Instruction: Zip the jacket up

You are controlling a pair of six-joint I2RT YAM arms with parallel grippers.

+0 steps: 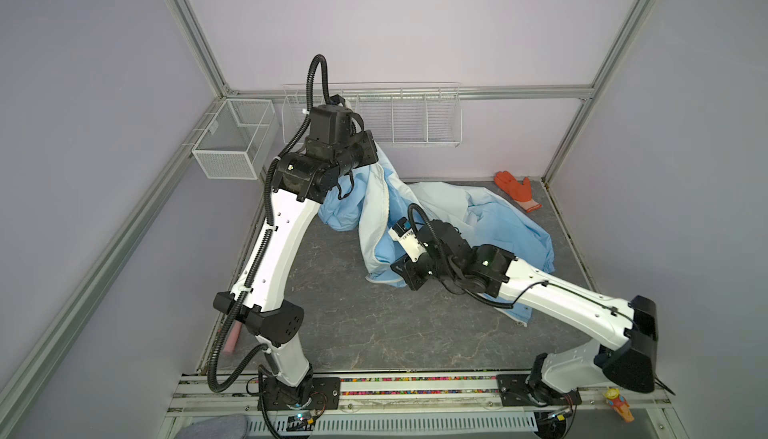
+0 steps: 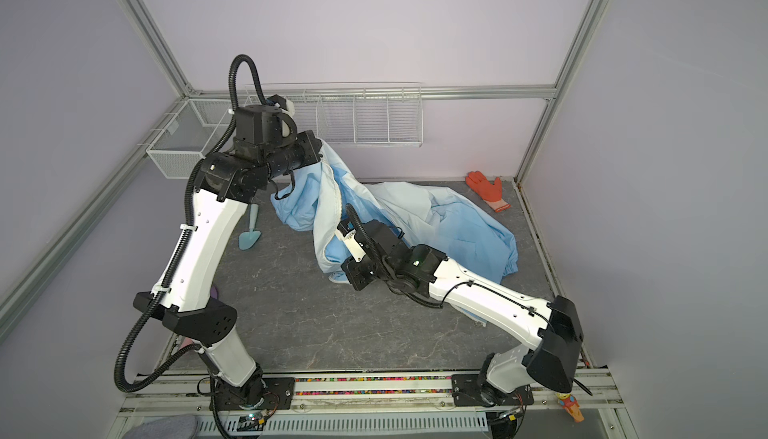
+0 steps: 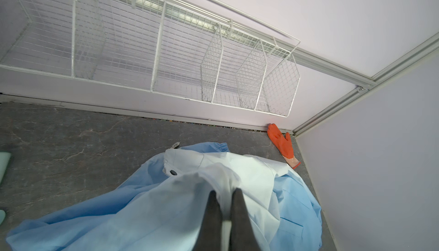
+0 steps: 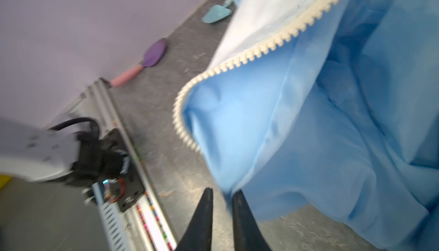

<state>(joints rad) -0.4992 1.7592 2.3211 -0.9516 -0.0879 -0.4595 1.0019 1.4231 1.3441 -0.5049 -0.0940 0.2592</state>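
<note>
The right end effector (image 4: 223,191) sits well above the grey tabletop (image 1: 374,324). Its fingers are nearly together, with only a narrow gap between them. A fold of the jacket (image 4: 308,142) at its lower edge reaches down to the fingertips, but the blur hides whether they pinch it. Just beyond those tips, the white zipper (image 4: 261,47) runs up and away along the open front edge, with the pale side of the cloth on one side of it and blue on the other.

Farther back and higher, the left end effector (image 3: 224,191) is clamped on a bunch of whitish jacket fabric. It holds that part up off the tabletop, and the rest of the garment drapes down from it and spreads out below. Beyond the cloth, an orange glove (image 3: 282,142) lies by the far corner. A white wire rack (image 3: 166,47) hangs on the back wall past the left end effector.
</note>
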